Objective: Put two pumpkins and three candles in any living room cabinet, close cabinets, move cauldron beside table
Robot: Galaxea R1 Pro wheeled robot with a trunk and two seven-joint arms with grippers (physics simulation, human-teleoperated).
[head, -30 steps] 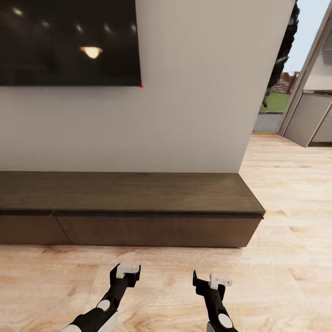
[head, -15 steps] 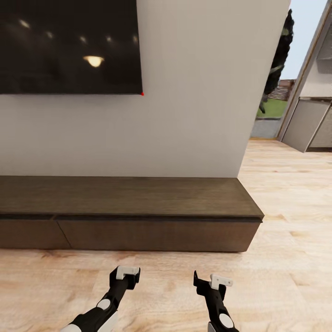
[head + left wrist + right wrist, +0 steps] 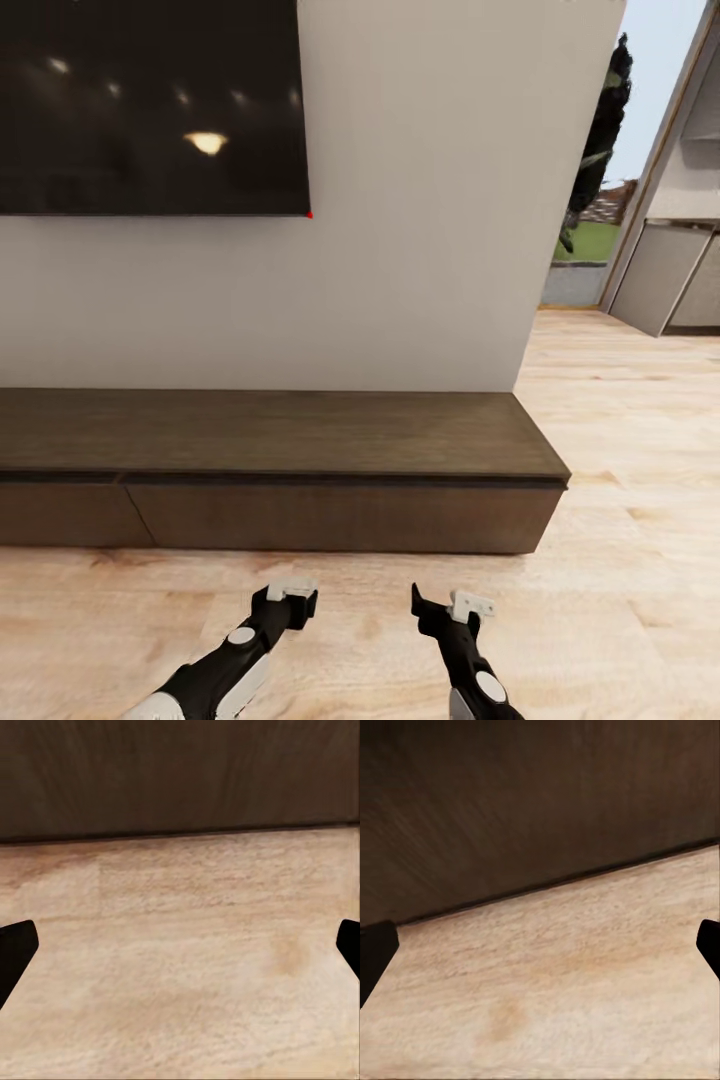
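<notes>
A: Item one: long, low dark brown wooden cabinet (image 3: 290,440), set against the white wall below the black wall-mounted TV screen (image 3: 150,105). Condition?

B: Drawer fronts flush and closed; contents hidden. Flat top bare. No pumpkins or candles in sight.

A: Item two: left gripper (image 3: 292,602), black with white pads. Item three: right gripper (image 3: 445,610), same make.

B: Both low over the light wood plank floor (image 3: 620,560), just short of the cabinet front. Fingers apart, nothing held.

A: Handling note?

B: Probably opening a drawer. Line a gripper up squarely with the front's top edge, then pull straight back.
</notes>
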